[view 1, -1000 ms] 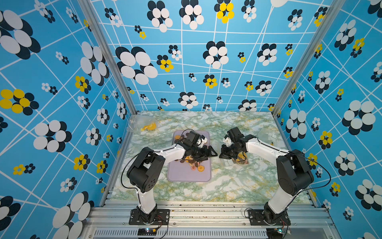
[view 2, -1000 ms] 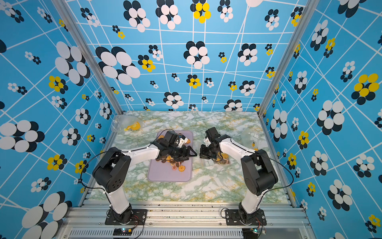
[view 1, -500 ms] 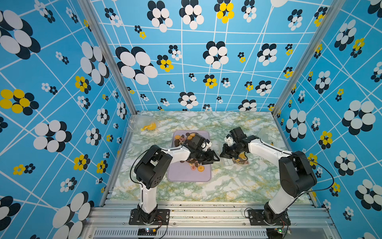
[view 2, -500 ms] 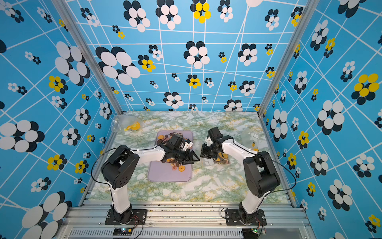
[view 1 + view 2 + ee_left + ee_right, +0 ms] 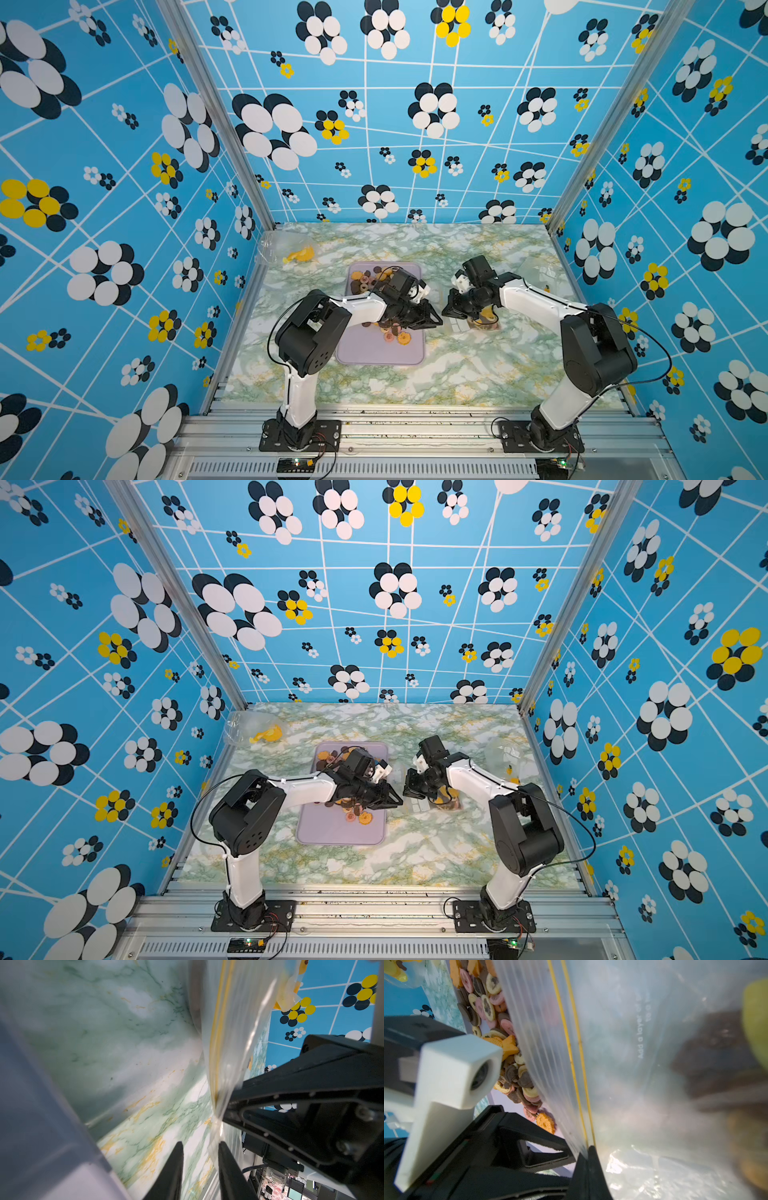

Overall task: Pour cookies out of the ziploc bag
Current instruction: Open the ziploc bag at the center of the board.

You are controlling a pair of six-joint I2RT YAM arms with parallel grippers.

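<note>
The clear ziploc bag [image 5: 461, 326] [image 5: 419, 806] lies on the marble table just right of the lavender tray [image 5: 380, 353] [image 5: 340, 833]. Cookies [image 5: 395, 334] [image 5: 492, 1007], brown, tan and pink, lie piled on the tray. More show dimly inside the bag [image 5: 484, 320]. My right gripper [image 5: 449, 309] [image 5: 587, 1151] is shut on the bag's yellow-lined zipper edge [image 5: 577, 1064]. My left gripper [image 5: 436, 322] [image 5: 200, 1145] faces it across the bag's mouth. Its jaws stand narrowly apart over bare table, and the bag's edge [image 5: 228, 1032] lies against one fingertip [image 5: 222, 1147].
Another clear bag with a yellow piece [image 5: 297, 253] lies at the back left corner. A further crumpled clear bag [image 5: 540, 270] rests near the right wall. Blue flowered walls close in three sides, and the metal frame rail [image 5: 415, 415] runs along the front.
My left gripper has shifted slightly right at the bag's mouth, and its jaws have narrowed. The right gripper has kept its hold and barely moved.
</note>
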